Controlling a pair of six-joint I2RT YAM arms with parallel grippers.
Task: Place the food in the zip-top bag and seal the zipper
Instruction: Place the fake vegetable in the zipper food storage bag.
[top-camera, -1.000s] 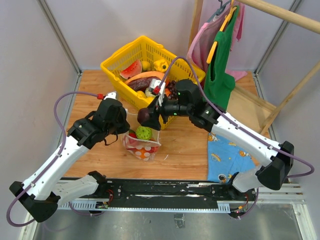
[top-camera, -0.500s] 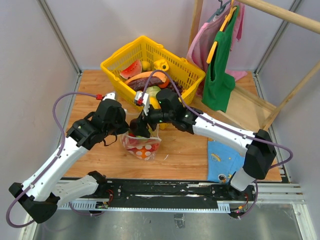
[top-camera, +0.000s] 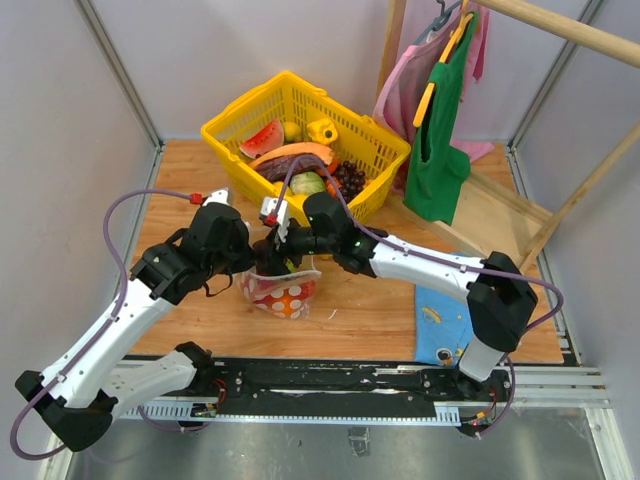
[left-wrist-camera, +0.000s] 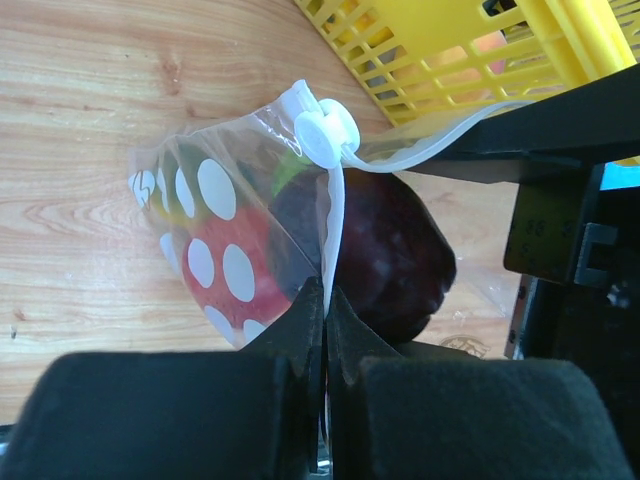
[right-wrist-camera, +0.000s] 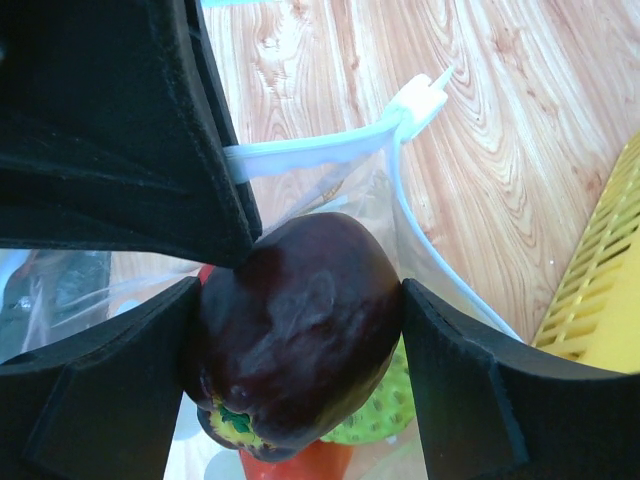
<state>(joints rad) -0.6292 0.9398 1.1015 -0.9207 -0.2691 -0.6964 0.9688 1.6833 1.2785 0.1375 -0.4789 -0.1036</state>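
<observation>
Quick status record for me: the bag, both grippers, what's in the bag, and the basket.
bag: mouth open, zipper unsealed
left gripper: shut, pinching the bag's rim
right gripper: holding a dark purple fruit at the bag's mouth
in bag: red piece and green piece visible
basket: more toy food inside
</observation>
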